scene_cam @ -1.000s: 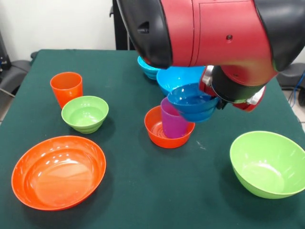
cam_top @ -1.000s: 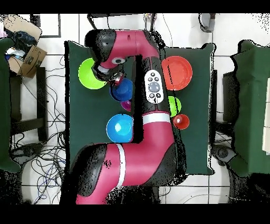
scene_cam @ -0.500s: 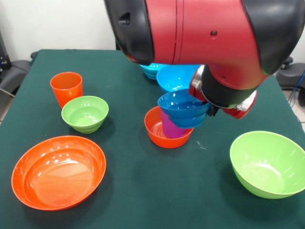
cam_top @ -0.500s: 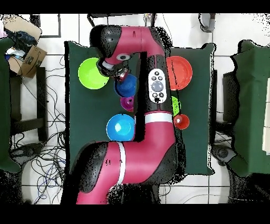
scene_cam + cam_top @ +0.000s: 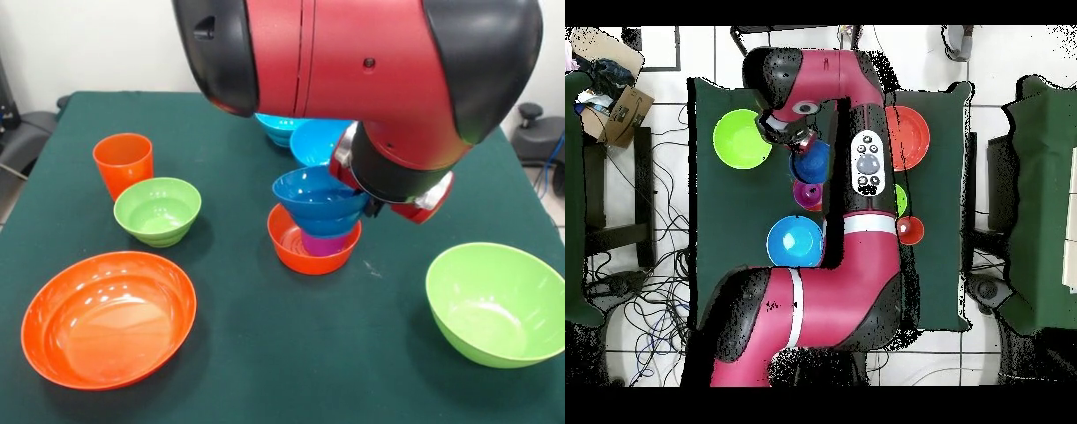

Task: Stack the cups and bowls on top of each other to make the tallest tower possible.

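Observation:
A small orange bowl [image 5: 300, 250] sits mid-table with the purple cup [image 5: 324, 244] upright inside it. Just in front of that cup hangs a dark blue bowl [image 5: 318, 200], tilted a little, its base at or just above the cup's rim; I cannot tell if they touch. My gripper [image 5: 365, 206] holds this bowl by its right rim, mostly hidden under the wrist. From above, the dark blue bowl [image 5: 812, 160] lies next to the purple cup [image 5: 807, 193], with the gripper [image 5: 796, 148] at its edge. An orange cup [image 5: 123, 162] stands far left.
A small green bowl [image 5: 158, 209] and a large orange bowl [image 5: 108, 318] sit at the left. A large green bowl [image 5: 494, 302] is at the right front. Light blue bowls [image 5: 316, 140] stand behind the stack, partly hidden by the arm.
The arm has carried the dark blue bowl leftward, from beside the purple cup to just in front of it. The other tableware has stayed put.

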Robot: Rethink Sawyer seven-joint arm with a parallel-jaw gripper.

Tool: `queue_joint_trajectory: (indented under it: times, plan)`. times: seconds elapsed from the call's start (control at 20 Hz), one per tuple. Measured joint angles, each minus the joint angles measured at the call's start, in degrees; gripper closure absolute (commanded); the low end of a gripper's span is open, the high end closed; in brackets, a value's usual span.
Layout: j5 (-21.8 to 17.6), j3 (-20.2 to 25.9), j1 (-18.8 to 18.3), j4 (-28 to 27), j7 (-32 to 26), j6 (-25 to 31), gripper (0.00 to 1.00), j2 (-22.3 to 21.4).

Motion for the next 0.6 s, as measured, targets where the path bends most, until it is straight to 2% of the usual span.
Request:
queue_joint_trajectory:
  times: [0.6]
  plan:
    - [1.66,-2.76,-0.02,3.11,0.0,0.0,1.0,-1.42]
